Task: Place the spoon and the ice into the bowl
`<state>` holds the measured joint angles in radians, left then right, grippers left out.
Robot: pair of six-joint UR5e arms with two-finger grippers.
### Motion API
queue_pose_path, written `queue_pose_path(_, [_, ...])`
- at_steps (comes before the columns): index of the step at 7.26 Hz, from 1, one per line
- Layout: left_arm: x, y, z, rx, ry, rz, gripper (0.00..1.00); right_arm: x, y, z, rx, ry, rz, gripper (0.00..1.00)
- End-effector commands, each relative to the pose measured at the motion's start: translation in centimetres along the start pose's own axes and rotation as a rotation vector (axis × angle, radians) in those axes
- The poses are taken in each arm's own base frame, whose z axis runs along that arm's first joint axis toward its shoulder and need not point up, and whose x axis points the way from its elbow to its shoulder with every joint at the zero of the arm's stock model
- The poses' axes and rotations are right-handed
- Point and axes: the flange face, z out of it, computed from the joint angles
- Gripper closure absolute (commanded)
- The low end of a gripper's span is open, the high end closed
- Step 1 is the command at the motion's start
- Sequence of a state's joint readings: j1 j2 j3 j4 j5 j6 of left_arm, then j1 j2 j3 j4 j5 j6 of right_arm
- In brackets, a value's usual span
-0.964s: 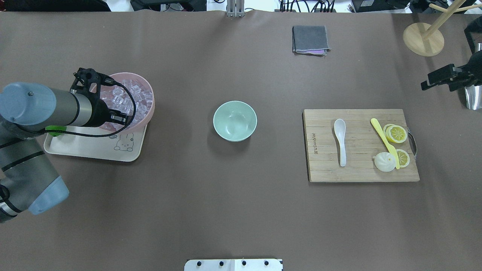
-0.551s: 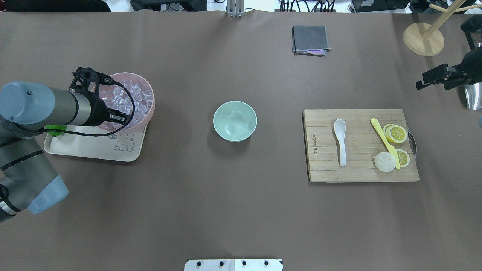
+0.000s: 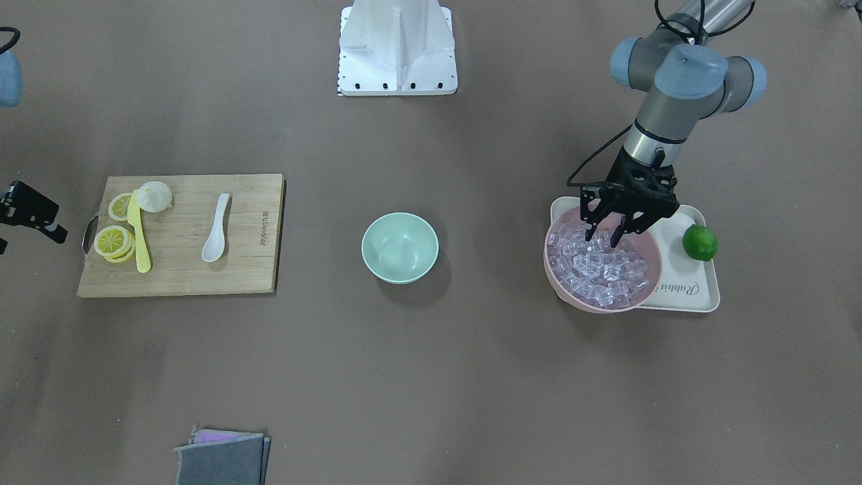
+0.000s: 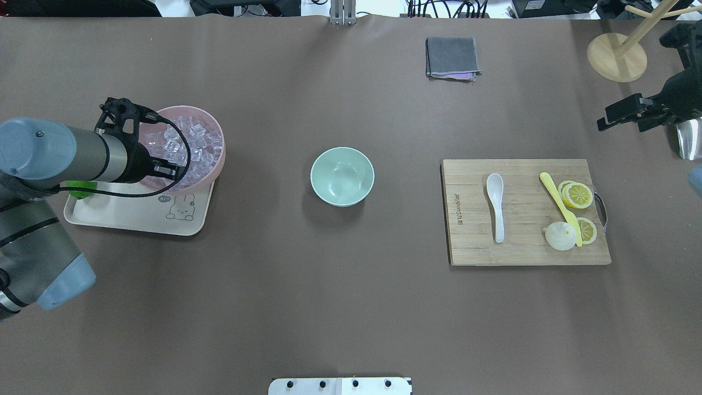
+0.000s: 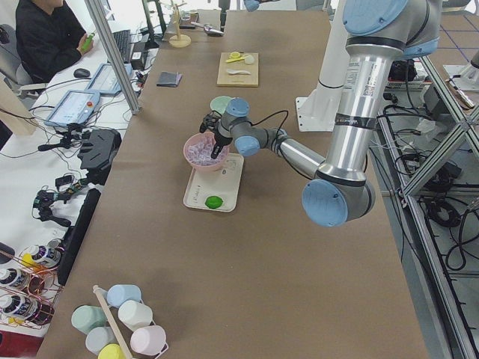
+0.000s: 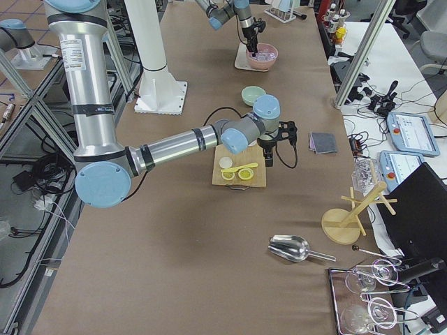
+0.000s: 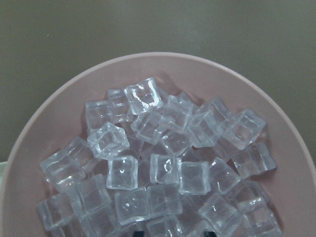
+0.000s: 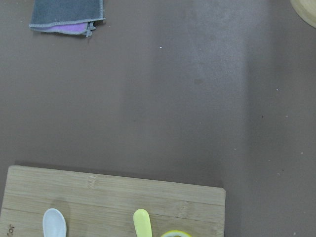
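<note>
The white spoon point(image 4: 495, 203) lies on the wooden cutting board point(image 4: 471, 241); it also shows in the front view point(image 3: 217, 229) and the right wrist view point(image 8: 54, 224). The mint-green bowl point(image 4: 342, 176) stands empty at the table's middle point(image 3: 400, 247). Several clear ice cubes point(image 3: 599, 266) fill a pink bowl point(image 3: 559, 283). My left gripper point(image 3: 606, 234) is open, fingers down just over the ice point(image 7: 163, 168) at the pink bowl's robot-side edge. My right gripper point(image 4: 603, 122) looks open and empty, in the air beyond the board's far right corner.
A yellow knife point(image 4: 559, 206), lemon slices point(image 4: 578, 195) and a white bun point(image 4: 560, 237) share the board. The pink bowl sits on a cream tray point(image 4: 109, 219) with a lime point(image 3: 699, 242). A grey cloth point(image 4: 452, 57), a wooden stand point(image 4: 616, 56) and a metal scoop point(image 4: 688, 140) lie farther off.
My left arm has drawn back a little to the left over the pink bowl. My right gripper has moved left and slightly farther from the robot.
</note>
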<state>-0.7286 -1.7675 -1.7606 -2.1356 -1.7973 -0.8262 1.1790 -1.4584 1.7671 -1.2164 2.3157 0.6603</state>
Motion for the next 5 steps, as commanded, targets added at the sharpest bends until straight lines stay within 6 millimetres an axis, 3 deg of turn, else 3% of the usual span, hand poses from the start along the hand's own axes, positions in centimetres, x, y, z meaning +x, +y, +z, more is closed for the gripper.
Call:
queue_pose_path(1, [0.04, 0.05, 0.13, -0.003, 0.000, 0.000, 0.49, -0.09, -0.02, 0.08, 0.002, 0.003, -0.001, 0.00])
queue_pose_path(4, [0.54, -0.01, 0.04, -0.001, 0.007, 0.003, 0.50, 0.05, 0.02, 0.16, 0.001, 0.006, 0.001, 0.00])
queue_pose_path(5, [0.42, 0.07, 0.12, -0.003, 0.005, 0.002, 0.68, 0.12, -0.04, 0.16, 0.007, 0.013, 0.001, 0.00])
